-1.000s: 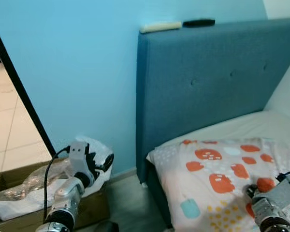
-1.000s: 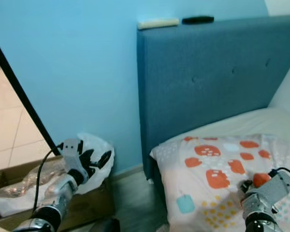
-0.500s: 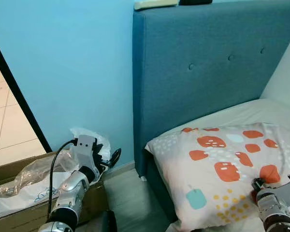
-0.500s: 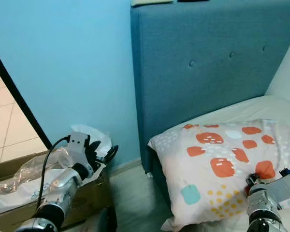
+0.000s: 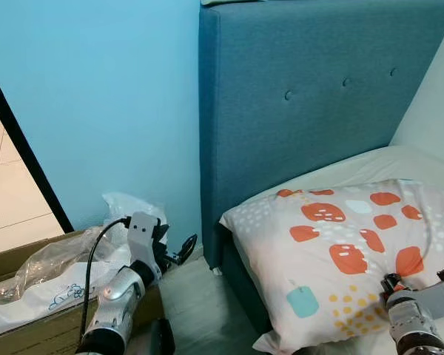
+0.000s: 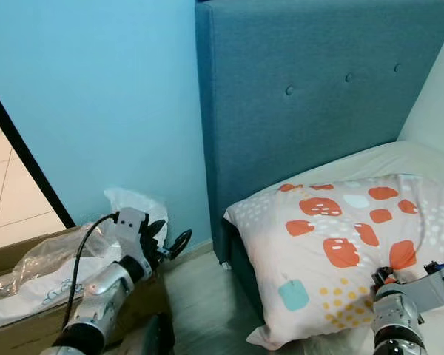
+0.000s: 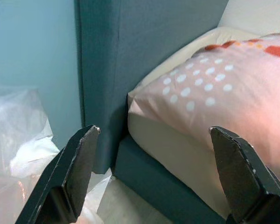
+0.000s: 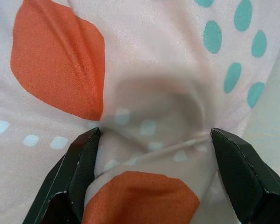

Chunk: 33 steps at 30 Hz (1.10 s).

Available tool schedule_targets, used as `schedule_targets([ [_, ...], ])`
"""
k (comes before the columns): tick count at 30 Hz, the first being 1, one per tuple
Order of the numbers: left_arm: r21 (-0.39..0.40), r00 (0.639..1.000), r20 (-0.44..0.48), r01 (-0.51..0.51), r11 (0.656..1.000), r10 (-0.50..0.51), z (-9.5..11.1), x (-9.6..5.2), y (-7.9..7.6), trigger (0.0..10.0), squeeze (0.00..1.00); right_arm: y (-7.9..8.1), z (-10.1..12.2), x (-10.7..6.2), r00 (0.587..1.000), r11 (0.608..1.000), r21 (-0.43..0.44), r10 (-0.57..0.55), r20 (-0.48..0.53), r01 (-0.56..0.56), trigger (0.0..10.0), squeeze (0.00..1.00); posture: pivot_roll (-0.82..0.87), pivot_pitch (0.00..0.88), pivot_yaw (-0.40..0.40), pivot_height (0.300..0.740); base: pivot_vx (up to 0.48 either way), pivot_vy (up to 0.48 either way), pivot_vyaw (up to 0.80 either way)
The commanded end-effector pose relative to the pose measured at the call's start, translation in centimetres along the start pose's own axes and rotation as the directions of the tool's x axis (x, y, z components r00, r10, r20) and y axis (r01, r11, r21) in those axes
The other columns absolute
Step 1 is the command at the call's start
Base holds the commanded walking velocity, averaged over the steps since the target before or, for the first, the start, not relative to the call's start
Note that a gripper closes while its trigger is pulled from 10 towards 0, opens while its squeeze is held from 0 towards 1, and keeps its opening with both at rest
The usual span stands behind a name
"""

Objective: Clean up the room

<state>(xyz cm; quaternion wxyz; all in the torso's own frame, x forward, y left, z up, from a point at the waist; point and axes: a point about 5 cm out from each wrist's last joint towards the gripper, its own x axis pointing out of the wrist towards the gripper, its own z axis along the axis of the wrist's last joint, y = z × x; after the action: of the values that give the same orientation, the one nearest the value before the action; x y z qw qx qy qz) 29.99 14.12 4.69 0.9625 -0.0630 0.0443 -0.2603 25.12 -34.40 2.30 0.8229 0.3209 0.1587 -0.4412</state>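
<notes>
— Pillow [image 5: 348,259]: where is it?
— On the bed [image 5: 355,166], against the blue headboard [image 5: 311,103], its near corner overhanging the mattress edge. It sits higher in the head views than a second ago, since the camera has dipped.
— And the right gripper [image 8: 151,140]?
— Jaws wide, a bunched fold of pillow fabric between them, seemingly gripped.
— The left?
— The left gripper [image 5: 179,250] has drifted toward the bed, jaws spread and empty, above the cardboard box [image 5: 37,336] of plastic bags [image 5: 52,274].
— Meaning?
— Probably straightening the pillow; that step looks underway.
</notes>
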Motion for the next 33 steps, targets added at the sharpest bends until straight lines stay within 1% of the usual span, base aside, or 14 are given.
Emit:
schedule_targets([
  [1,0.016,1.0,-0.005,0.03,0.999,-0.03,0.1,0.3,-0.5,10.0,0.0,-0.3,-0.1,0.0,1.0,1.0,-0.023,-0.008,0.0,0.008,10.0,0.0,-0.01,0.084,-0.031,0.47,0.0,0.0,0.0],
  [7,0.017,0.999,0.002,0.032,0.999,-0.032,0.3,0.4,-0.6,10.0,0.0,0.2,1.4,-0.1,0.998,0.998,-0.062,0.003,0.068,0.001,10.0,0.0,-0.01,0.086,-0.031,0.45,0.0,0.0,0.0],
  [9,0.018,0.999,0.003,0.037,0.999,-0.037,0.3,0.4,-0.8,10.0,0.0,0.4,2.2,-0.3,0.994,0.995,-0.102,0.004,0.106,0.007,10.0,0.0,-0.02,0.088,-0.03,0.445,0.0,0.0,0.0],
  [11,0.022,0.999,-0.002,0.054,0.998,-0.054,0.1,0.5,-1.3,10.0,0.0,0.8,3.7,-1.1,0.983,0.989,-0.147,0.023,0.182,0.004,10.0,0.0,-0.03,0.092,-0.029,0.436,0.0,0.0,0.0],
  [16,0.023,0.998,-0.002,0.069,0.997,-0.069,0.1,0.7,-1.6,10.0,0.0,1.0,4.6,-2.2,0.973,0.988,-0.151,0.038,0.227,-0.004,10.0,0.0,-0.04,0.092,-0.027,0.431,0.0,0.0,0.0],
  [17,0.023,0.997,-0.003,0.076,0.997,-0.076,0.1,0.7,-1.8,10.0,0.0,0.9,4.5,-2.8,0.974,0.99,-0.142,0.05,0.222,-0.019,10.0,0.0,-0.05,0.094,-0.028,0.431,0.0,0.0,0.0],
  [18,0.023,0.997,-0.002,0.083,0.996,-0.083,0.2,0.9,-2.0,10.0,0.0,0.9,3.2,-4.0,0.981,0.991,-0.115,0.093,0.172,-0.074,10.0,0.0,-0.06,0.094,-0.027,0.431,0.0,0.0,0.0],
  [19,0.023,0.997,-0.002,0.083,0.996,-0.083,0.2,0.9,-2.0,10.0,0.0,0.9,3.2,-4.0,0.981,0.991,-0.115,0.093,0.172,-0.074,10.0,0.0,-0.06,0.094,-0.027,0.431,0.0,0.0,0.0],
  [21,0.023,0.996,-0.004,0.086,0.996,-0.086,0.2,1.0,-2.1,10.0,0.0,1.2,1.3,-5.1,0.981,0.988,-0.059,0.148,0.122,-0.142,10.0,0.0,-0.06,0.097,-0.028,0.431,0.0,0.0,0.0],
  [23,0.023,0.996,-0.004,0.086,0.996,-0.086,0.2,1.0,-2.1,10.0,0.0,1.2,1.3,-5.1,0.981,0.988,-0.059,0.148,0.122,-0.142,10.0,0.0,-0.06,0.097,-0.028,0.431,0.0,0.0,0.0],
  [26,0.025,0.996,-0.009,0.09,0.996,-0.09,0.1,1.0,-2.2,10.0,0.0,0.9,-0.5,-5.5,0.984,0.987,0.011,0.161,0.072,-0.162,10.0,0.0,-0.06,0.096,-0.019,0.431,0.0,0.0,0.0],
  [29,0.027,0.996,-0.012,0.093,0.995,-0.093,0.1,1.0,-2.2,10.0,0.0,0.9,-1.1,-5.5,0.982,0.981,0.049,0.183,0.056,-0.185,10.0,0.0,-0.06,0.096,-0.017,0.431,0.0,0.0,0.0],
  [30,0.031,0.995,-0.015,0.095,0.995,-0.095,0.0,1.0,-2.3,10.0,0.0,1.1,-1.2,-5.4,0.972,0.97,0.085,0.221,0.078,-0.227,10.0,1.0,-0.06,0.094,-0.015,0.431,0.0,0.0,0.0],
  [33,0.041,0.995,-0.021,0.098,0.994,-0.097,-0.1,0.9,-2.3,10.0,0.0,1.6,-1.1,-4.8,0.956,0.953,0.099,0.279,0.088,-0.287,10.0,1.0,-0.05,0.088,-0.016,0.431,0.0,0.0,0.0],
])
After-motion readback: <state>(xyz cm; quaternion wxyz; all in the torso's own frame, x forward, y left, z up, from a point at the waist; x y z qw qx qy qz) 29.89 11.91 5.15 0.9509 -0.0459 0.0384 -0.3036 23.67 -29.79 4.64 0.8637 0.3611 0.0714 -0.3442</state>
